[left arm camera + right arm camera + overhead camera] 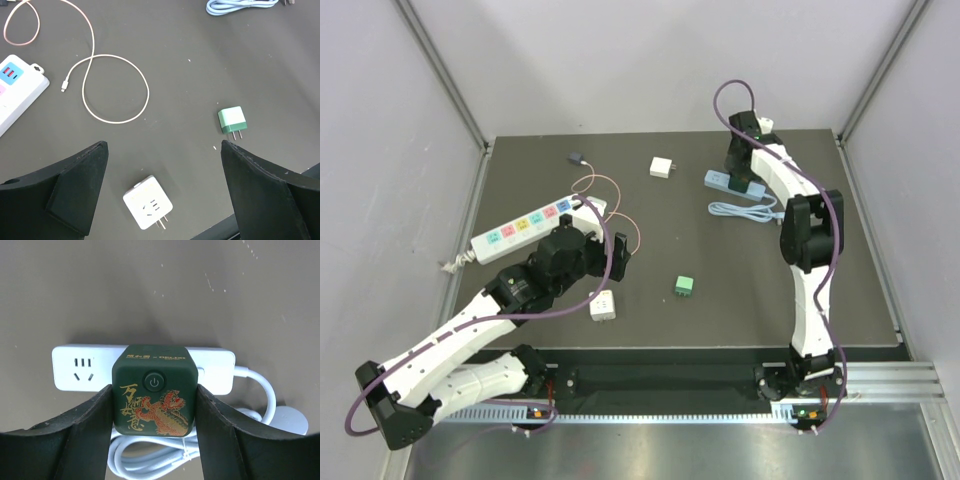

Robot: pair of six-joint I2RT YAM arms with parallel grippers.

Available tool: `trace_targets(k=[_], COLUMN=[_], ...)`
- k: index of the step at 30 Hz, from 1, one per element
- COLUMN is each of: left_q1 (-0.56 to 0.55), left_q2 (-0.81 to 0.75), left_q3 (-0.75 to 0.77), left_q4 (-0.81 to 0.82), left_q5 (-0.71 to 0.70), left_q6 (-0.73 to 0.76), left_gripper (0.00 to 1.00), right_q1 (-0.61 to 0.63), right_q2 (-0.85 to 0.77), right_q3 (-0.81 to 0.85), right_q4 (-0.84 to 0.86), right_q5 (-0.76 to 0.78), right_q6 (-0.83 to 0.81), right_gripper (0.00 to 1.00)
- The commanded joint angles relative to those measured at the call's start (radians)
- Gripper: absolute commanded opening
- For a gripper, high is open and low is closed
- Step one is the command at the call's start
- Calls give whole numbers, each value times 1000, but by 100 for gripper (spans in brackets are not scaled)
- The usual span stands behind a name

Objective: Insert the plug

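A: While working down from the biggest thing, starting with the dark bench (720, 320), what next?

B: Next the two arms. Right gripper (153, 390) at the far right corner, clamped from both sides on the dark green cube plug (152, 405). Left gripper (164, 145) a little left of the middle, spread wide, holding nothing, hovering above the bench.

A: And the strips?

B: Long white strip (520, 230) with coloured sockets, lying diagonally at the left. Shorter pale strip (75, 367) directly under the right gripper. Green cube resting over its middle, power button and red-and-gold print facing up. Cannot tell whether fully seated. One free socket showing at the left end in the right wrist view.

A: Cables?

B: Pink cable (115, 85) looped beside the white strip, loose connector end on the bench. Pale blue cable (740, 212) coiled just beside the pale strip.

A: Smaller bits?

B: White cube plug (148, 201) below the left gripper, between its fingers in the wrist view, prongs showing. Green-and-white plug (232, 121) near it, apart. White adapter (662, 167) toward the far middle. Smallest, a dark connector (576, 157) at the far left.
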Motion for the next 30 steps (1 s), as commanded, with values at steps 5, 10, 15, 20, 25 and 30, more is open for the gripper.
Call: trace_targets(k=[5,10,15,20,25,30], left_q1=[-1,-1,-1,-1,-1,-1], left_q2=[-14,-11,7,-13,-39,1], left_q3=[-4,-4,19,39,64,113], left_q4=[39,37,13,-30,-99,-206], left_q5=[-24,-23,0,25,0,-23], left_q6=[21,15,-31,-75,-94,-118], left_gripper=[99,99,99,98,99,98], right_q1=[-18,-53,-76,-94,-102,-108], right_q2=[71,35,-31,-102,-129,-111], right_q3=[-51,-51,-62,-158,-209,-160], right_q4=[-55,-92,-157,-152,-149,-172], right_q5=[-85,-94,-27,-31,-1,30], right_q6=[11,-37,-89,-139,-175,-212], right_gripper=[0,0,0,0,1,8])
